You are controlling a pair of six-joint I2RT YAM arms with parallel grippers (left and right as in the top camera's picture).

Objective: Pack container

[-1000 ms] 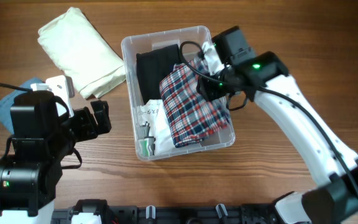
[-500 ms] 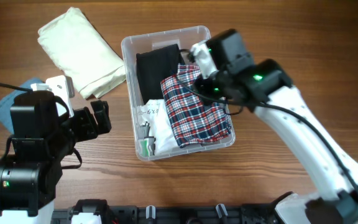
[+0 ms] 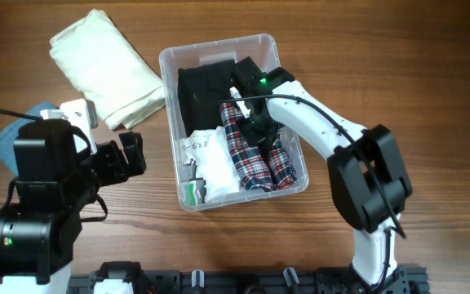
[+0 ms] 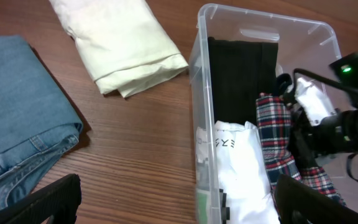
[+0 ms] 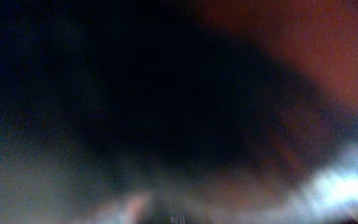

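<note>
Clear plastic container (image 3: 170,122) sits open-side up, long axis running near-to-far.

the only writing is a short row of dark handwritten characters on a white patch (image 4: 230,143) inside the container (image 4: 199,93), by its left wall, just below the black cloth (image 4: 240,81). in the left wrist view they look like japanese katakana; i cannot tell which. from overhead the white patch (image 3: 197,144) shows the same marks, too small to read.
</note>
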